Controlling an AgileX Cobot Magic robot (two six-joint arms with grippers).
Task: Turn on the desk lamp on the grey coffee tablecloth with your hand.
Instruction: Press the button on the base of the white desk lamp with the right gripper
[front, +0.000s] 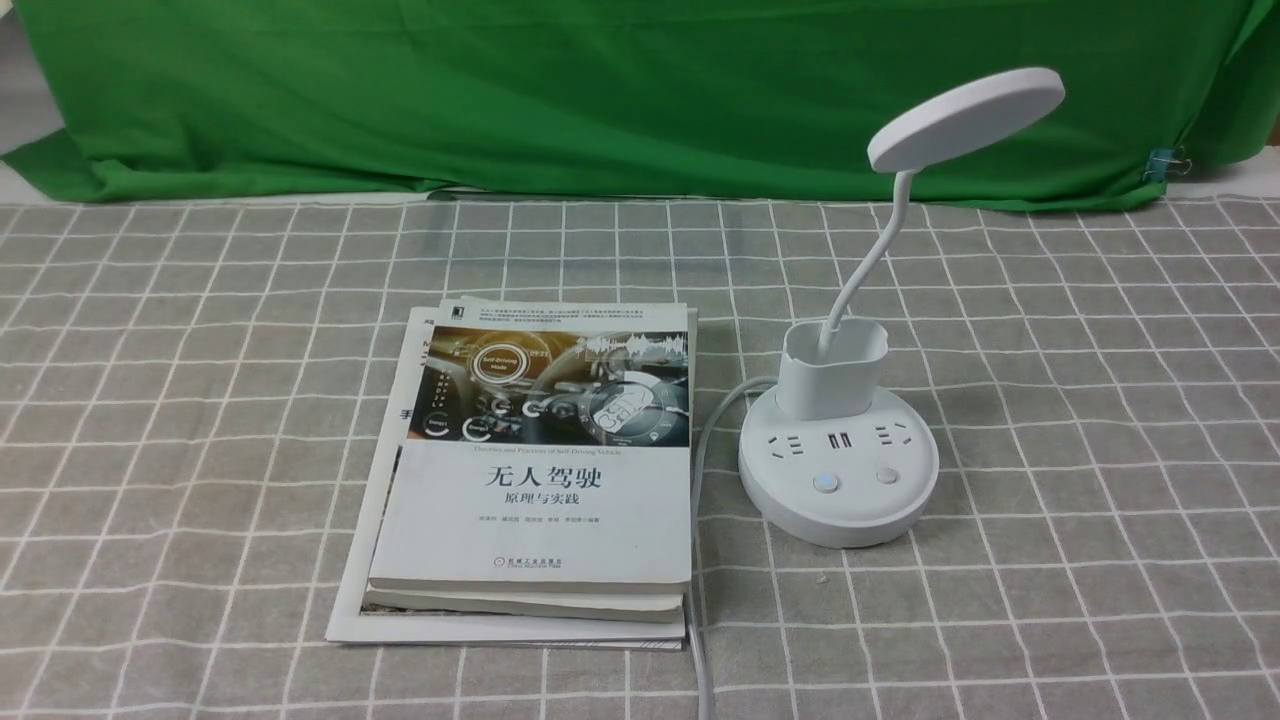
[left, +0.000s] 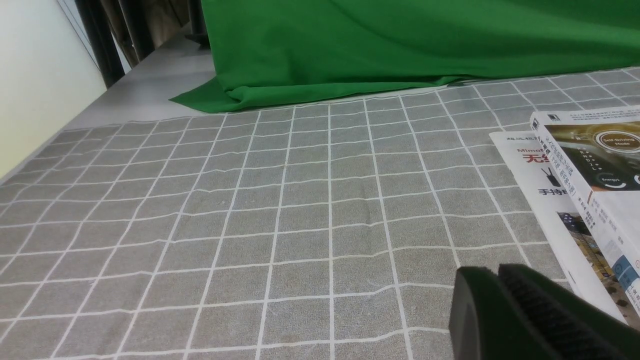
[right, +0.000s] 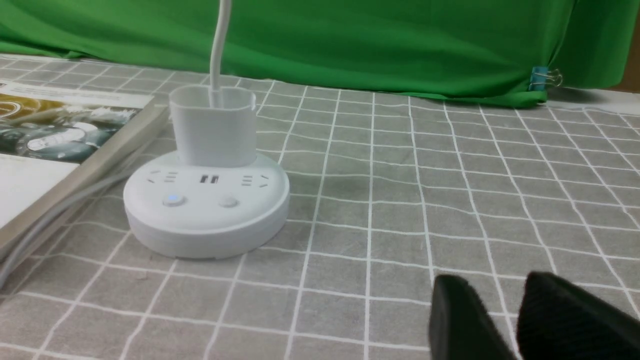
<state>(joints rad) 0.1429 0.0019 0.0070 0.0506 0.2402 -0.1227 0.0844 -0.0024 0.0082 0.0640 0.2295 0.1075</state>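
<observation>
The right gripper (right: 500, 300), jaws slightly parted, is hovering near the lamp (front: 838, 500). It should be pressing a base button (front: 887, 475) squarely, I'd say. The left gripper (left: 492, 274) is sitting with jaws together.

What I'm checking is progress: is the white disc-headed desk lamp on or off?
Seemingly off: the desk lamp shows no glow at its disc head.

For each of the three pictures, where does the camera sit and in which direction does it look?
Front view: between the arms, looking forward and down at the desk lamp, the books and the green cloth; no arm shows.
Left wrist view: low over the grey coffee tablecloth, facing the green cloth; the left gripper shows.
Right wrist view: low, facing the lamp's base; the right gripper shows.
Shared: front and right wrist views both show the lamp and books.
</observation>
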